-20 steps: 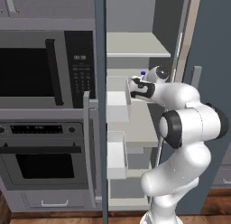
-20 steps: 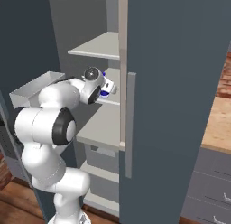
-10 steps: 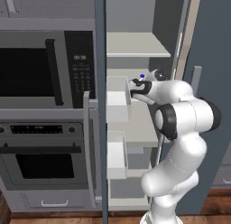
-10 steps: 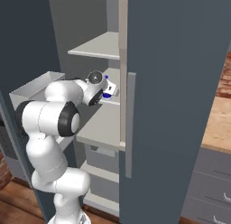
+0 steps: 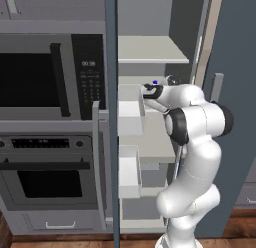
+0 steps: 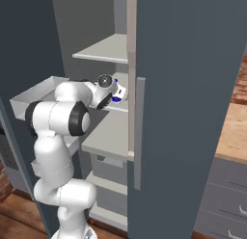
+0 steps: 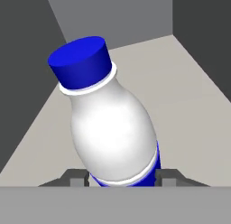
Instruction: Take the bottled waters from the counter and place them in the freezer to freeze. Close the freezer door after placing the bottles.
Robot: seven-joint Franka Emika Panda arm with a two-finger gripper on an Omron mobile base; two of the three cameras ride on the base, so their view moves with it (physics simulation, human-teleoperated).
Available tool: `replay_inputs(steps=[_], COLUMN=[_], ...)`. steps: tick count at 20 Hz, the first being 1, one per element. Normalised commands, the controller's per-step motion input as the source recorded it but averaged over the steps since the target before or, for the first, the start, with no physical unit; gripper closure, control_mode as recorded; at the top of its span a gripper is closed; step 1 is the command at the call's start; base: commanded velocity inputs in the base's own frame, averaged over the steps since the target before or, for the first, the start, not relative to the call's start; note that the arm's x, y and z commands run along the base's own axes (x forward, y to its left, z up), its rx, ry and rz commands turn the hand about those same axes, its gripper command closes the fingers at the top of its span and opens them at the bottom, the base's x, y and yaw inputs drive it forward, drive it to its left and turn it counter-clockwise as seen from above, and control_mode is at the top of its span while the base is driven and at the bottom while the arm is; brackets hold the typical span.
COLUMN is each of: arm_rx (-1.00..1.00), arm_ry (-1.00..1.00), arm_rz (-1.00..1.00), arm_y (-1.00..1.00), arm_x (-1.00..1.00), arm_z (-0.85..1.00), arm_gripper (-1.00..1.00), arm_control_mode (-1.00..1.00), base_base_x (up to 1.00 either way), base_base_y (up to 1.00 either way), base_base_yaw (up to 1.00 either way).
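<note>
One bottled water (image 7: 113, 133), white with a blue cap and a dark blue label, fills the hand view and leans left. My gripper (image 7: 122, 178) is shut on its lower part, one fingertip on each side. Behind it lies a pale shelf (image 7: 189, 92) of the freezer (image 5: 150, 49). From the left base view, my gripper (image 5: 148, 90) reaches over the middle shelf with the blue cap (image 5: 155, 83) on top. The right base view shows the bottle (image 6: 117, 90) just behind the edge of the freezer door (image 6: 193, 88). Whether the bottle touches the shelf I cannot tell. The counter (image 6: 236, 132) is at the far right.
The left door (image 5: 111, 142) stands open with white bins (image 5: 131, 117) close to my hand. A black microwave (image 5: 35, 77) and oven (image 5: 50, 182) are built in at the left. Grey drawer fronts (image 6: 226, 204) sit under the counter. The right door's long handle (image 6: 140, 132) is near my forearm.
The arm's elbow has swung up and closer to the freezer. The hand and the bottle have stayed almost in place over the middle shelf.
</note>
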Motion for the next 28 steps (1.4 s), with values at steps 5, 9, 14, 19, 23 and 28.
replay_inputs(steps=[5, 9, 14, 19, 23, 28], arm_rx=[0.00, 0.00, 0.00, 0.00, 0.00, 0.00], arm_ry=[0.00, 0.00, 0.00, 0.00, 0.00, 0.00], arm_rz=[0.00, 0.00, 0.00, 0.00, 0.00, 0.00], arm_y=[0.00, 0.00, 0.00, 0.00, 0.00, 0.00], arm_x=[0.43, 0.37, 0.21, 0.13, 0.03, 0.00], arm_z=[-0.03, -0.13, -0.27, -0.33, -0.17, -0.07], arm_gripper=[1.00, 1.00, 1.00, 1.00, 1.00, 1.00], arm_control_mode=[-1.00, -1.00, -1.00, -1.00, -1.00, -1.00], base_base_x=[0.00, 0.00, 0.00, 0.00, 0.00, 0.00], base_base_y=[0.00, 0.00, 0.00, 0.00, 0.00, 0.00], base_base_yaw=[0.00, 0.00, 0.00, 0.00, 0.00, 0.00])
